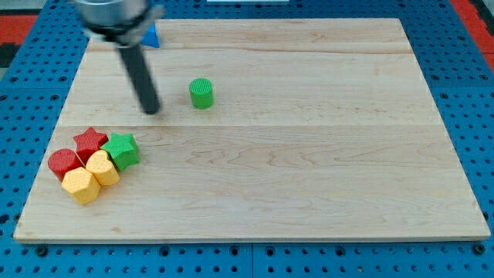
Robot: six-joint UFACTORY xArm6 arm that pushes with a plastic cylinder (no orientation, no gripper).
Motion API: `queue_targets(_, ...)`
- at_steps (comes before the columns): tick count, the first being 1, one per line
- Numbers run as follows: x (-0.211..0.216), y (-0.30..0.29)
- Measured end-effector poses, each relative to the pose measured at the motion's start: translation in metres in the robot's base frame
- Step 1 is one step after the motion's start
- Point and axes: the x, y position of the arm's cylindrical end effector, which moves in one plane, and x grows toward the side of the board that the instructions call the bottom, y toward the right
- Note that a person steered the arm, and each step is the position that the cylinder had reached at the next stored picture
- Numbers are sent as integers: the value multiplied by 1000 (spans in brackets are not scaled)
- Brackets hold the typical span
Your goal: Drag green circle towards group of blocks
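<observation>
The green circle (201, 93) stands alone on the wooden board (309, 154), in the upper left part of the view. My tip (151, 110) rests on the board to the left of the green circle, a short gap apart from it. A group of blocks sits at the lower left: a green star (123, 150), a red star (90, 141), a red block (63, 163), a yellow block (103, 167) and a second yellow block (81, 185). They touch each other. The tip is above and to the right of this group.
A blue block (151, 35) sits at the board's top edge, partly hidden behind the arm's body (116, 15). Blue pegboard (471, 93) surrounds the board on all sides.
</observation>
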Motion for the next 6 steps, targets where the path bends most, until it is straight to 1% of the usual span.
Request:
queue_targets(1, 2, 68)
queue_targets(2, -28, 102)
queue_targets(3, -59, 42)
queue_targets(4, -21, -2)
queue_targets(5, 15, -33)
queue_targets(6, 16, -50)
